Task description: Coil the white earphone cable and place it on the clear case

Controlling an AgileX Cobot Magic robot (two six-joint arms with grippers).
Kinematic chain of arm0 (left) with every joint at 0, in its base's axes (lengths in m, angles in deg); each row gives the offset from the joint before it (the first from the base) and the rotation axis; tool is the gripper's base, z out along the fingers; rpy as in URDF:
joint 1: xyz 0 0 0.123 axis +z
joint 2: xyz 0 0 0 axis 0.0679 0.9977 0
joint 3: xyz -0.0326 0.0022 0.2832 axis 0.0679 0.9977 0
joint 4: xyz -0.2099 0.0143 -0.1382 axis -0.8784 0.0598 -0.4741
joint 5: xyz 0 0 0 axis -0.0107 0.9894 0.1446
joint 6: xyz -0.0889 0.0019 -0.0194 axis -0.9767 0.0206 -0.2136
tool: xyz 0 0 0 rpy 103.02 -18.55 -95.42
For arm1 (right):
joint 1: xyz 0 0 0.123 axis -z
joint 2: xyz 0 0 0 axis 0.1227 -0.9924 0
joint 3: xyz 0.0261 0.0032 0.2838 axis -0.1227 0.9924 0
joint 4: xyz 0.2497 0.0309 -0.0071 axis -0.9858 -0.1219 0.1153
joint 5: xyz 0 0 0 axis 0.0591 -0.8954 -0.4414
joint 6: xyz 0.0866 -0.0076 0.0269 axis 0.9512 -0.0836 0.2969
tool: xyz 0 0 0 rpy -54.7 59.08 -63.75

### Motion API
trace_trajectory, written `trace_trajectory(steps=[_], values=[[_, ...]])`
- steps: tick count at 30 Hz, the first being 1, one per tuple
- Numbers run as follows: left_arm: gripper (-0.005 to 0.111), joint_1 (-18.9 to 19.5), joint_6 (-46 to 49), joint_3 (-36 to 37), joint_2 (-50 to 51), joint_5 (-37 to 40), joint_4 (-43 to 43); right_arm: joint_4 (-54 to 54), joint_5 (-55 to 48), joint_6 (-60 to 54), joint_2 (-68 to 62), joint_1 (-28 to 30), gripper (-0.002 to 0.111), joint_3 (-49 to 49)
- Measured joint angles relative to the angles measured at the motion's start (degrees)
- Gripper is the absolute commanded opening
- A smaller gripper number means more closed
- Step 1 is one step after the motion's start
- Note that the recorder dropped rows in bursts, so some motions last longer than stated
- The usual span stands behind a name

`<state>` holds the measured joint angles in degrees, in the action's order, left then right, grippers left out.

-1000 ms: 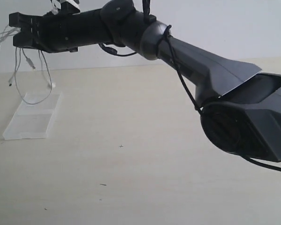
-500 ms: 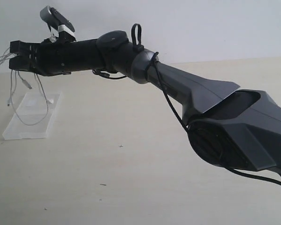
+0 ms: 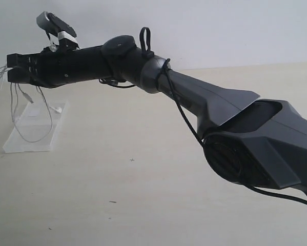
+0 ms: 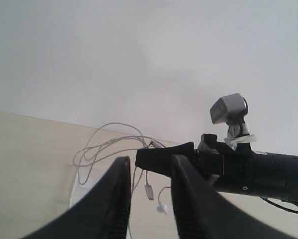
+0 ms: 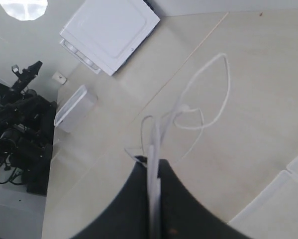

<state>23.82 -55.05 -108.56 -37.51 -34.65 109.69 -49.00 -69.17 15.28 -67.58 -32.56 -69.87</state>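
change: right arm (image 3: 194,102) sinks toward clear case (image 3: 30,146) | right fingers (image 3: 15,69) clenched on white earphone cable (image 5: 155,139), loops dangling over case | left fingers (image 4: 109,199) parted, empty | placement looks close

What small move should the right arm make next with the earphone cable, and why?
Probably lower the right gripper slowly, straight toward the clear case. It is shut on the white earphone cable above the case, and the loose loops hang over it. Lowering should let them settle on the case before any release.
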Motion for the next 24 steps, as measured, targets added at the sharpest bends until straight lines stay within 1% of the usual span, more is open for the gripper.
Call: trace_trajectory(steps=[5, 13, 15, 18, 24], values=[[0.03, 0.0, 0.0, 0.0, 0.0, 0.0, 0.0, 6.2, -0.3, 2.1, -0.4, 0.0, 0.0, 0.0], [0.03, 0.0, 0.0, 0.0, 0.0, -0.1, 0.0, 21.6, 0.9, 8.5, -0.8, 0.0, 0.0, 0.0], [0.03, 0.0, 0.0, 0.0, 0.0, -0.2, 0.0, 24.0, 1.4, 9.5, -0.9, -0.1, 0.0, 0.0], [0.03, 0.0, 0.0, 0.0, 0.0, -0.4, 0.0, 23.2, 3.2, 8.7, -0.9, -0.5, 0.0, 0.0], [0.03, 0.0, 0.0, 0.0, 0.0, -1.1, 0.0, 13.5, 6.7, 3.5, -0.9, -1.4, 0.0, 0.0]])
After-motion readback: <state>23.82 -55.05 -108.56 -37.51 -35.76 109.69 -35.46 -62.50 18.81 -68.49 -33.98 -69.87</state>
